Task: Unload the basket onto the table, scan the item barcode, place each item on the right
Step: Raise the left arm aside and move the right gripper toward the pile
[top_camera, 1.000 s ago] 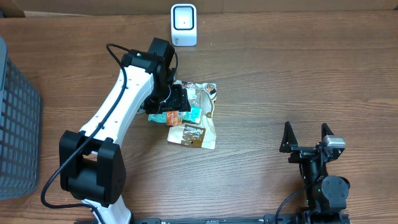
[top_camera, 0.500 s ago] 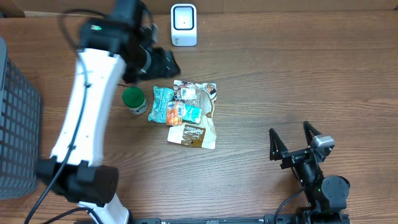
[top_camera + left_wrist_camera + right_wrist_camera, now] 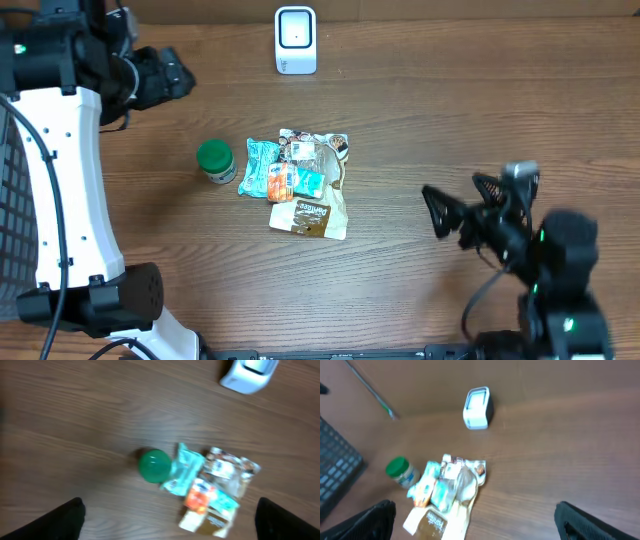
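left claw and right claw both wide apart; jar and snack packets sit in front of the scanner.

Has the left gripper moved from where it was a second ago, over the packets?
Yes. In the overhead view the left gripper has pulled away from the packet pile, back and leftward. It now sits level with and left of the white scanner, open and empty.

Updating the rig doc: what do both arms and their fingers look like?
Left arm: white shells, black joints, a black cable running along it, black fingers. Right arm: all black, blurred here, with small green lights and a grey block near its black, pointed fingers.
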You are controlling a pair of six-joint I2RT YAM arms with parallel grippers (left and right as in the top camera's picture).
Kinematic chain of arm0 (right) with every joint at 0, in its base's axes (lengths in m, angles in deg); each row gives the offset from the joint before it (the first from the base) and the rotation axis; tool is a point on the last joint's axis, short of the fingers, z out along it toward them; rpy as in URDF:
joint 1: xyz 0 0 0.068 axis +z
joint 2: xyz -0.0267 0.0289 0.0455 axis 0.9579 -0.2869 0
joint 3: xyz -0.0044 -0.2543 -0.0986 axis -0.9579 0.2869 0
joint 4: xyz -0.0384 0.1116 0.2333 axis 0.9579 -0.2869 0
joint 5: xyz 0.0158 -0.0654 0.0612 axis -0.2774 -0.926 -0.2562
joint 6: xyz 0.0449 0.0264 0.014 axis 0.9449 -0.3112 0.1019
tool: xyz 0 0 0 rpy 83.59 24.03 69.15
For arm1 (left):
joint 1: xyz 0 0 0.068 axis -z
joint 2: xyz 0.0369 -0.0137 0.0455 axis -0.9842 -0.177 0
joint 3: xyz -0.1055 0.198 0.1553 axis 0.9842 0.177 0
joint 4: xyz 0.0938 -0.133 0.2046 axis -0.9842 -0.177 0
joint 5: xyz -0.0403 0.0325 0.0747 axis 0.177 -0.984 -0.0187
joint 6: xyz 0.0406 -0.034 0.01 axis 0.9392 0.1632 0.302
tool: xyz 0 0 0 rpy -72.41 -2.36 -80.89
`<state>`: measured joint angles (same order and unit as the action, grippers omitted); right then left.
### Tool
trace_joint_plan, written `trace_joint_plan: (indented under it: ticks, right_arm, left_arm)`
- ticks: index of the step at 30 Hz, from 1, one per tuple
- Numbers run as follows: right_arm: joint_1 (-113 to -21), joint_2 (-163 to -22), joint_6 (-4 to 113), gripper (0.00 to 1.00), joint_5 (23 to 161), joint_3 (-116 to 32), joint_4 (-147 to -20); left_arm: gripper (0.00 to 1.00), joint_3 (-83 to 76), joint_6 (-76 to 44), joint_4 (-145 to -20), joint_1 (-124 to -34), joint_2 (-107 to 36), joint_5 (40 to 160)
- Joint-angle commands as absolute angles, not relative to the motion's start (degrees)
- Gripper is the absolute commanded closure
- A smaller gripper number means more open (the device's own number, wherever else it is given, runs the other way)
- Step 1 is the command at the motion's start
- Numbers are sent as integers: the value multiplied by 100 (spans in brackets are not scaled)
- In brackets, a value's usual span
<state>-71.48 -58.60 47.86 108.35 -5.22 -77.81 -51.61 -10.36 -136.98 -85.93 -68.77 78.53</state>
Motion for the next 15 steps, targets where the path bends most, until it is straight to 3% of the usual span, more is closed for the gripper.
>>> trace_joint_plan:
  ticks: [1, 8, 15]
  right_arm:
    - [-7178, -6857, 4780, 0, 10986, -1527, -8236]
    - [-6979, -8983, 4753, 0, 11460, -3261, -9298]
    - [-5976, -10631, 4458, 0, 11712, -4052, -9501]
  left_arm:
    - [0, -5231, -966, -13696, -8628, -6811, 7180]
    - [1, -5097, -966, -13613, -8633, -6839, 6734]
    - [0, -4719, -631, -13383, -8633, -6870, 6736]
